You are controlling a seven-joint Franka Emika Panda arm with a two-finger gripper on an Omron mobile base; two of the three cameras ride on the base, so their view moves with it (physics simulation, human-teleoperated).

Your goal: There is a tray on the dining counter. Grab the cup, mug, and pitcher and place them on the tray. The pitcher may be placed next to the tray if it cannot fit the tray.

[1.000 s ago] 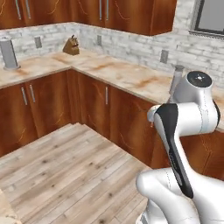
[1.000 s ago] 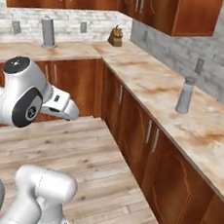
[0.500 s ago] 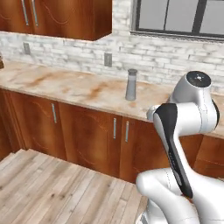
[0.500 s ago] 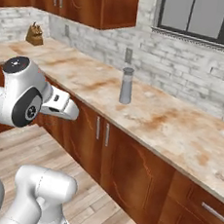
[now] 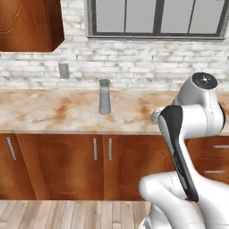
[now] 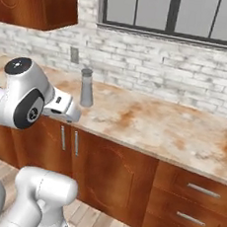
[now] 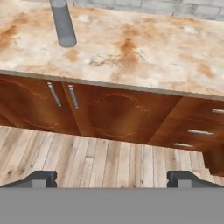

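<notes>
The pitcher (image 5: 104, 96) stands upright on the bench (image 5: 53, 112) below the window, well beyond the fingers (image 7: 111, 178), which are spread wide, empty. Best to approach level and grip mid-body.

Grey pitcher (image 5: 104, 96) on marble counter (image 5: 53, 114)

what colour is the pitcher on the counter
Plain grey all over; the pitcher shows best in the left base view.
</notes>
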